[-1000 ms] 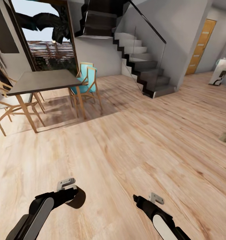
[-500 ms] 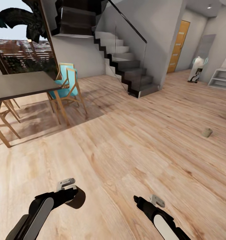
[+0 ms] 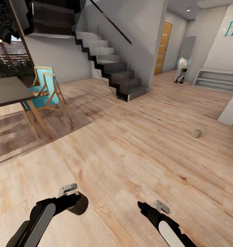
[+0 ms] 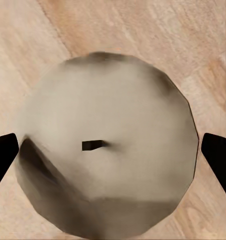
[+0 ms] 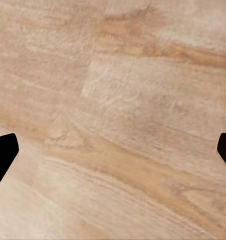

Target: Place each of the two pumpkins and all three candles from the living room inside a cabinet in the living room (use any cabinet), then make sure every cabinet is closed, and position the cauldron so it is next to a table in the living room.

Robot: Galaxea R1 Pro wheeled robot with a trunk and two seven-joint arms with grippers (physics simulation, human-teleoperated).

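**On the move with one candle in hand**

Standing on open wooden floor (image 3: 123,154), both arms low and near at the bottom of the head view. Holding a candle (image 4: 108,150) in the left gripper (image 3: 73,200): seen along the left wrist as a round pale beige top with a small dark wick at the middle, spanning the gap between the two dark fingers (image 4: 3,155), pressed in at either side. From the head, showing as a dark rounded shape at the tip of the left arm, above the floorboards.

Carrying nothing in the right gripper (image 3: 141,206); fingers (image 5: 2,152) spread wide, just at the two edges of the right wrist view, with bare boards between them.

Facing a second candle (image 3: 197,133) far to the right, lying alone on the floor, tipped a little, well apart from both arms.

Passing a dark dining table (image 3: 6,91) at far left, with a turquoise chair (image 3: 44,92) on wooden legs beside it. Beyond, a dark staircase (image 3: 113,68) climbing to the left, an orange door (image 3: 163,48) past it, and low white shelves (image 3: 214,79) at far right.
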